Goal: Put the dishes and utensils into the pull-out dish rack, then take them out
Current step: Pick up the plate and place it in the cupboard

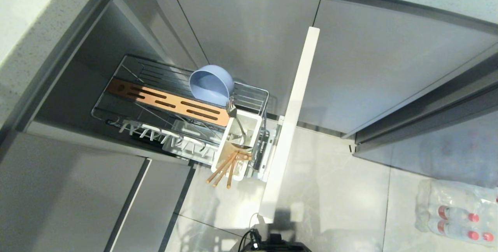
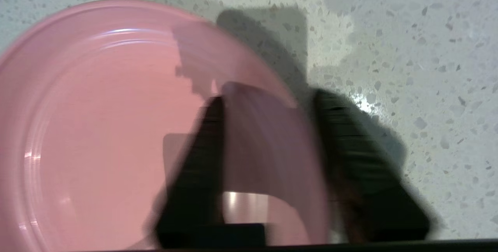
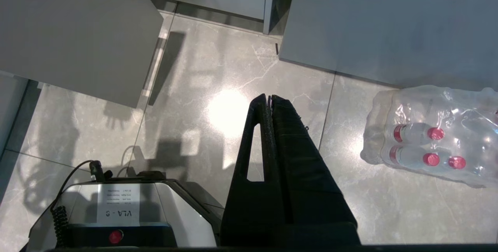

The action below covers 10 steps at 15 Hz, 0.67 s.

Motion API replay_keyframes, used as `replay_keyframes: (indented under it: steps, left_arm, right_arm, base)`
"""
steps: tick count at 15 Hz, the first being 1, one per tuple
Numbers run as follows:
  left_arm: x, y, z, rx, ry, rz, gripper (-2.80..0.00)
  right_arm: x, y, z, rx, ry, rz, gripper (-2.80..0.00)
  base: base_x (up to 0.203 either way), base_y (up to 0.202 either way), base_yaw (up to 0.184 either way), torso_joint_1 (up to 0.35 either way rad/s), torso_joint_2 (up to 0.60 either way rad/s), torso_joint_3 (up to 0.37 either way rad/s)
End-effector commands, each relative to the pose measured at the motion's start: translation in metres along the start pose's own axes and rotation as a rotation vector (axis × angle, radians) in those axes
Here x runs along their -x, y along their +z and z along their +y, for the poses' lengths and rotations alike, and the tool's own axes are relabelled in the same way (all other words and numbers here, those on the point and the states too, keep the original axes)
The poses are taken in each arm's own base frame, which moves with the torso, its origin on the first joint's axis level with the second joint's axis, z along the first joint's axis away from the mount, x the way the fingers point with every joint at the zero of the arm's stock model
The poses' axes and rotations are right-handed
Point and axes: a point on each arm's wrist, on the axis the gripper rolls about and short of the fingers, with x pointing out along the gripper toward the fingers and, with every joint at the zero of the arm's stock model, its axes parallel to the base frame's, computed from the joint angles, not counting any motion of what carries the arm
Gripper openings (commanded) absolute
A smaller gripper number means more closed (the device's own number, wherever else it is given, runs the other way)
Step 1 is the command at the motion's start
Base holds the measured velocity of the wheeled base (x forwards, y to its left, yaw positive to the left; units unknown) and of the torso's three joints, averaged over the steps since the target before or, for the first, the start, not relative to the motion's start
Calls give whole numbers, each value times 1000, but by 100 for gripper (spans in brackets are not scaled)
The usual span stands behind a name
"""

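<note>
Left hand [image 2: 268, 166] straddles the near rim of the pink plate [image 2: 109, 127]: one finger [image 2: 202, 158] over the plate's inside, the other finger [image 2: 350, 158] outside the rim, above the speckled tabletop [image 2: 408, 49]. The jaws stand fairly narrow with the rim between them; the picture is blurred, so a firm hold cannot be confirmed. The bulk of the plate spreads away from the inner finger, flat on the tabletop. The judgement: the pinch across the rim is what the coming lift turns on.

Right hand [image 3: 268, 98] hangs pressed shut over the floor, holding nothing, beside the pack of bottles [image 3: 432, 135], well away from the plate.

Further off, the pulled-out dish rack [image 1: 249, 88] already carries the blue bowl [image 1: 211, 84], with fork [image 1: 232, 110] and chopsticks [image 1: 225, 168] in its white cup [image 1: 253, 121]. The plate prongs [image 1: 155, 133] show no plate, so the plate seems the last piece to load.
</note>
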Motion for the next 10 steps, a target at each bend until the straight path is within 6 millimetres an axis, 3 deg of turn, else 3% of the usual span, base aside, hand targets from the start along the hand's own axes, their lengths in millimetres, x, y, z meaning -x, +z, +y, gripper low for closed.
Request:
replay_keyframes:
  steps: [1,10]
  left_arm:
    - [0,0,0,2,-1,1,-280]
    - [20,-1,0,-4,-29,-29,-280]
  right_arm:
    - [0,0,0,0,0,1,-280]
    - [0,0,0,0,-1,1,-280]
  base:
    - [0,0,0,0,0,0]
    - [0,0,0,0,0,0]
